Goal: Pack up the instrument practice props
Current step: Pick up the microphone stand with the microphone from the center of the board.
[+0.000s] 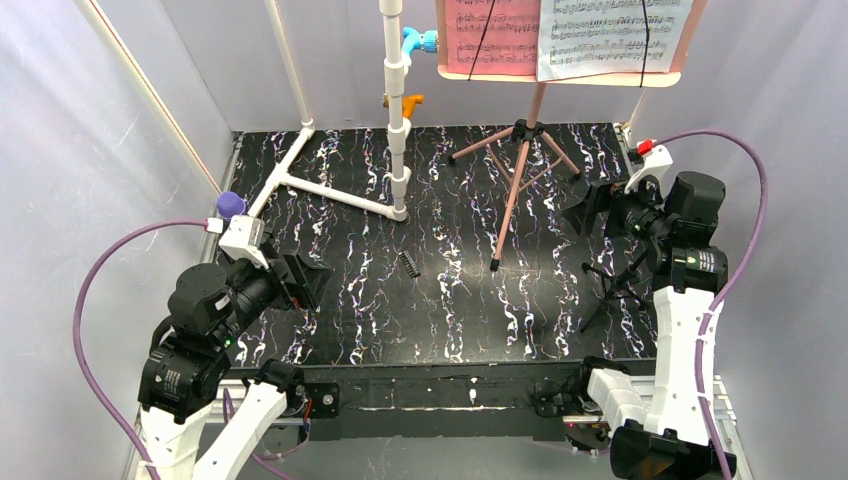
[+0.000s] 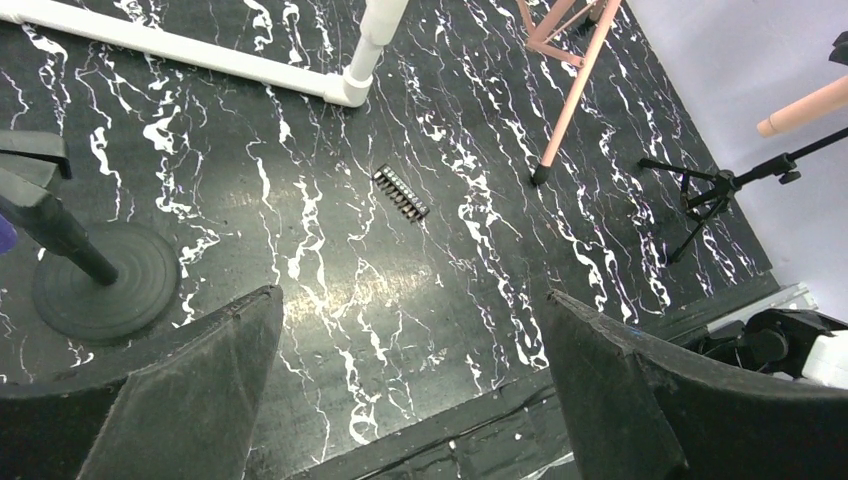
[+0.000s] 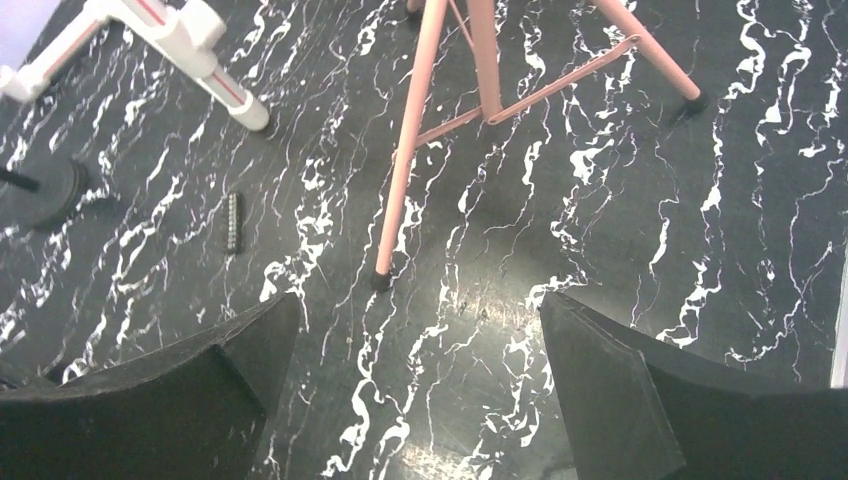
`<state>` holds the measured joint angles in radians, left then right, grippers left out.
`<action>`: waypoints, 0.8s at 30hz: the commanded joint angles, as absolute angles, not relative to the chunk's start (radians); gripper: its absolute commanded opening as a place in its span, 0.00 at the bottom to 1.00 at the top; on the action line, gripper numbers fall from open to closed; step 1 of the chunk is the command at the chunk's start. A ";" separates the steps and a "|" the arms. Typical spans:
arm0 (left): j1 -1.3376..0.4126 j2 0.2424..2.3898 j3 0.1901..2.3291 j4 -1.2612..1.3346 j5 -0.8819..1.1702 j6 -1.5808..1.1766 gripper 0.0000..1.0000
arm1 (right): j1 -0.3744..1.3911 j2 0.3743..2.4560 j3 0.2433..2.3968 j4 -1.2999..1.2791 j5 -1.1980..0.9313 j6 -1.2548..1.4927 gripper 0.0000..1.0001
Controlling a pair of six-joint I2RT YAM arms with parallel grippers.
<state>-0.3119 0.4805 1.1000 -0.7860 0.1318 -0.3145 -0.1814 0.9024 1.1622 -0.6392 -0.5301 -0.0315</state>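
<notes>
In the lower left of the top view, the left gripper [image 1: 300, 280] hangs over the black white-veined table top [image 1: 450, 320]. Its jaws are spread wide and hold nothing. Just above it, at the table's left edge, shows the round end of the purple microphone.

Toward the upper middle stands the white pipe frame [image 1: 397, 130], with a blue fitting [image 1: 420, 42] and an orange fitting [image 1: 405, 102] on its upright. The small black comb-like clip [image 1: 408, 263] lies flat in the middle of the frame, apart from everything else.

Right of centre, the pink tripod music stand [image 1: 520, 170] is upright with its feet on the table. Its desk at the top edge carries a pink sheet-music page [image 1: 490, 35] beside a white sheet-music page [image 1: 615, 35].

At the right, the right gripper [image 1: 590, 210] is likewise fully parted and empty. A thin black tripod stand [image 1: 615, 285] is below it. In the upper right of the left wrist view, the end of the beige-pink microphone shows.
</notes>
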 commanded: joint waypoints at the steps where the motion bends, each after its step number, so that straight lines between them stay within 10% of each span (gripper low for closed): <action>1: -0.317 0.482 1.126 -0.831 0.171 -0.331 1.00 | -0.195 0.889 1.149 -0.660 -0.629 -0.202 1.00; 24: -0.318 0.531 1.167 -0.918 0.038 -0.388 1.00 | -0.195 0.915 0.957 -0.695 -1.067 -0.607 1.00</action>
